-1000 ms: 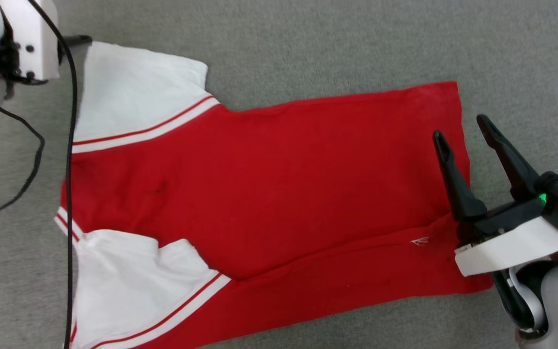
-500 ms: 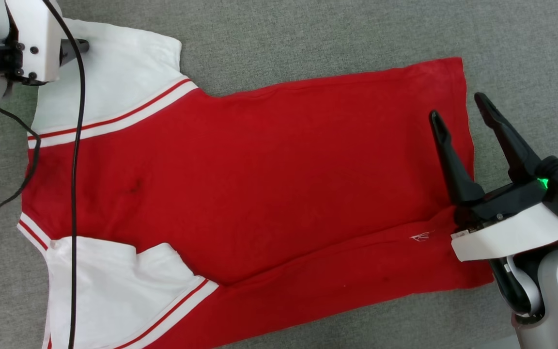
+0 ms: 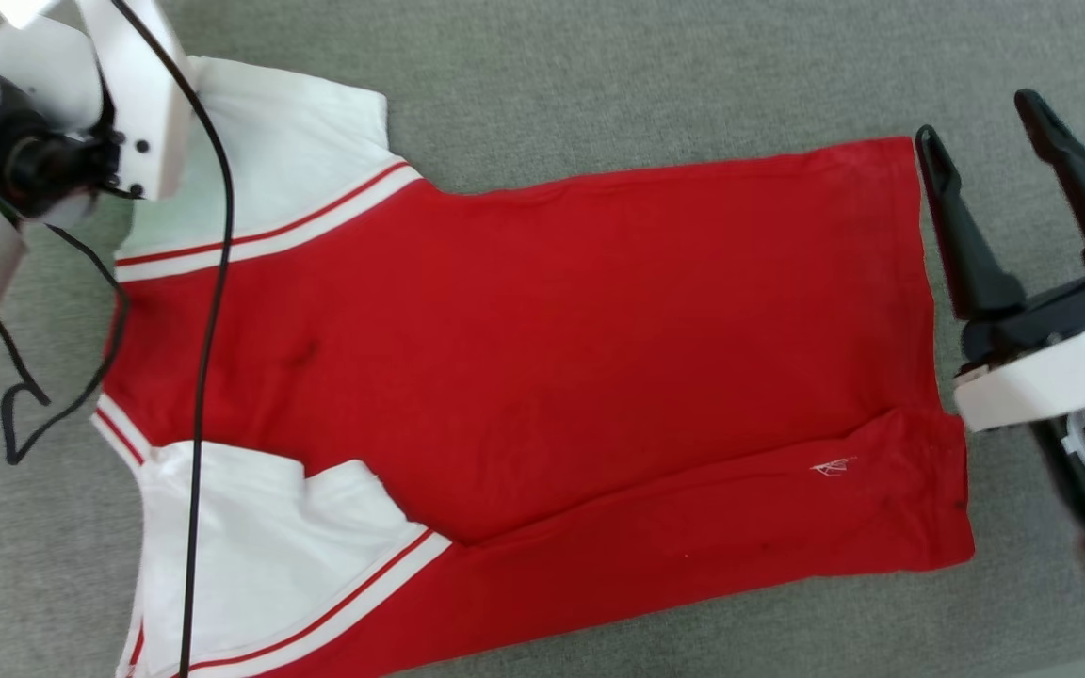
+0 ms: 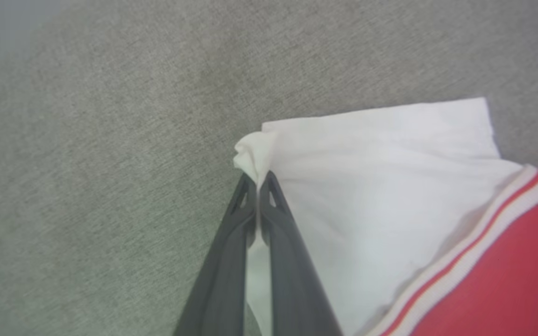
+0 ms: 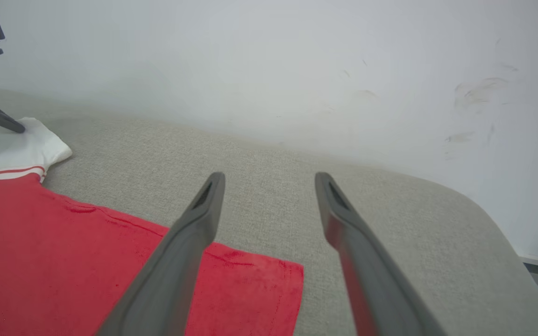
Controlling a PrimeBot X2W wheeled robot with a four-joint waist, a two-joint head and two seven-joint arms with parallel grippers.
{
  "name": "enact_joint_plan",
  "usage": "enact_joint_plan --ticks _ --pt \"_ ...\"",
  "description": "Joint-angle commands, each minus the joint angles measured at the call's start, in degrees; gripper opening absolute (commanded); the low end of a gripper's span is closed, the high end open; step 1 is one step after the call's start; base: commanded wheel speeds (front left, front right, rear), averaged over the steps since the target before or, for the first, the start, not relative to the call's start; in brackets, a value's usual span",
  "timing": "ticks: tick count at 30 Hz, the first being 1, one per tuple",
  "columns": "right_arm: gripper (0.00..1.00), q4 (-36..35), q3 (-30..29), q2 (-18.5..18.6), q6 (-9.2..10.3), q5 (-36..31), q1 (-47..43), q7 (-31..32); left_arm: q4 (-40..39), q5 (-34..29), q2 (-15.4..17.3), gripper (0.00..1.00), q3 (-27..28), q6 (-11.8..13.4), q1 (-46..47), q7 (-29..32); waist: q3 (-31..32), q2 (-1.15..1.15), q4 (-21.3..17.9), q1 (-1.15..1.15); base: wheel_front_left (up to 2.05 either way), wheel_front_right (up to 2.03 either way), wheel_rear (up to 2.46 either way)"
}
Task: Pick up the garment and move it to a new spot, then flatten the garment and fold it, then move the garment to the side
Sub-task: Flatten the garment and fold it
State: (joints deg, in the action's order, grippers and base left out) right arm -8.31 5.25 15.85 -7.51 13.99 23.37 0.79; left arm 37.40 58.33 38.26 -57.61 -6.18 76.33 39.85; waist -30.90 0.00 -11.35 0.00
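Observation:
The garment (image 3: pixel 552 358), a red T-shirt with white sleeves and striped trim, lies spread on the grey surface, its lettering hidden. A small white logo (image 3: pixel 833 465) shows near the hem on a folded-over lower strip. In the left wrist view my left gripper (image 4: pixel 256 177) is shut on the corner of the far white sleeve (image 4: pixel 367 186). My right gripper (image 3: pixel 976 118) is open just beyond the hem's far corner, with nothing between its fingers; in the right wrist view this gripper (image 5: pixel 270 179) hovers above the red hem corner (image 5: pixel 259 280).
A black cable (image 3: pixel 208 330) hangs from my left arm across the shirt's shoulder. The near white sleeve (image 3: pixel 260 556) is tucked over the body. A white wall (image 5: pixel 297 70) rises behind the grey padded surface (image 5: pixel 437 224), whose rounded edge drops off at the right.
The head camera has shifted. My right gripper, still open, has moved off the hem toward the far right corner. My left gripper has taken hold of the sleeve corner, its wrist turned.

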Motion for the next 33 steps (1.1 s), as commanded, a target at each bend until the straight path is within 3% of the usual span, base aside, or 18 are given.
enact_joint_plan --ticks 1,5,11,16,21,33 --pt "1.00 0.2 0.2 1.5 0.05 0.1 1.1 1.3 -0.4 -0.2 -0.5 0.00 -0.2 -0.3 -0.8 -0.9 1.5 0.00 1.1 0.00 0.00 0.00 0.00" --pt "1.00 1.9 1.1 7.5 0.05 4.2 4.7 10.2 -2.6 -0.8 -1.4 0.00 -1.7 -1.0 -2.1 -4.0 3.9 0.00 3.0 0.00 0.00 0.00 0.00" --pt "1.00 7.9 4.4 17.1 0.05 13.3 9.4 29.5 -6.5 -0.6 -2.6 0.00 -3.5 -1.2 -3.7 -8.3 6.2 0.00 5.7 0.00 0.00 0.00 0.00" --pt "1.00 13.4 8.0 21.5 0.05 19.2 13.4 41.4 -10.1 -1.6 -2.3 0.00 -5.4 -1.3 -3.2 -10.7 6.4 0.00 7.5 0.00 0.00 0.00 0.00" --pt "1.00 19.4 10.5 21.0 0.05 21.4 17.2 46.5 -12.8 -2.9 -2.1 0.00 -6.9 -1.3 -1.9 -12.5 5.2 0.00 9.3 0.00 0.00 0.00 0.00" --pt "1.00 33.9 18.7 17.0 0.04 19.9 18.0 44.8 -16.4 -4.2 -2.6 0.00 -8.3 -1.3 -0.2 -16.1 2.4 0.00 12.3 0.00 0.00 0.00 0.00"
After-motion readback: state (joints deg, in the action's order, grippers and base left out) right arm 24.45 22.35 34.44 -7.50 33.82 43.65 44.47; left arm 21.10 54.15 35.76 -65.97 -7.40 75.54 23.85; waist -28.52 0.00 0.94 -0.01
